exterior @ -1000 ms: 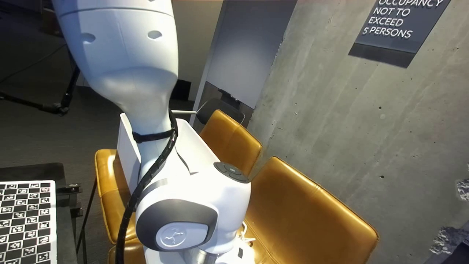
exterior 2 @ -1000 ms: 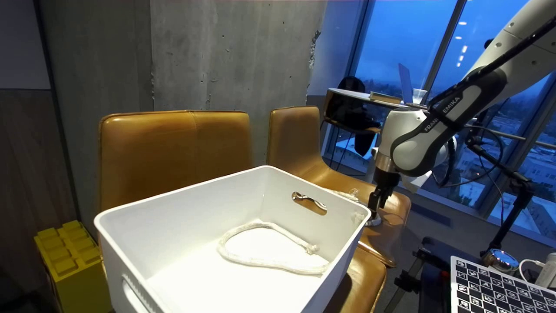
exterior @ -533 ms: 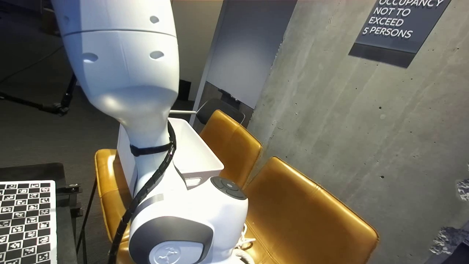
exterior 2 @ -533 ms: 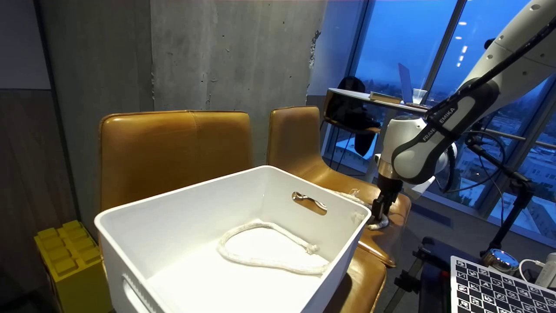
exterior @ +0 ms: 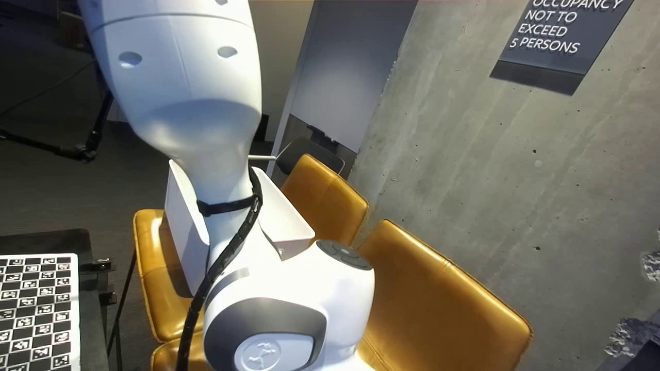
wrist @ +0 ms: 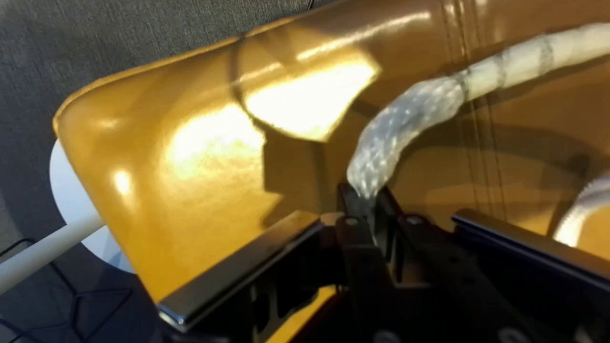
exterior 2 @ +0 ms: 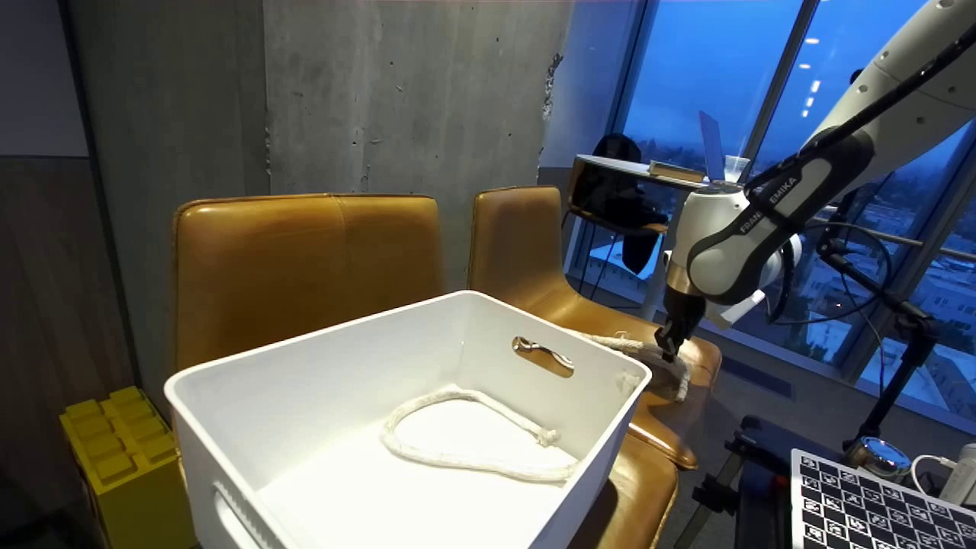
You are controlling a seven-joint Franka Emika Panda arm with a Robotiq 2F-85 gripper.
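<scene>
Here, gripper (wrist: 368,196) pinching white rope (wrist: 414,112), chair (wrist: 224,205) beneath

The rope (wrist: 419,105) is whitish and braided, with thin dark bands on its paler stretch. It makes a curve over the tan chair seat (wrist: 205,205), and one portion of it is pinched in the end effector (wrist: 370,199).

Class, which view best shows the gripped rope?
Wrist view: the rope looks largest, entering the gripper. In an exterior view it's small, over the chair; in an exterior view dominated by the arm, unseen.
</scene>
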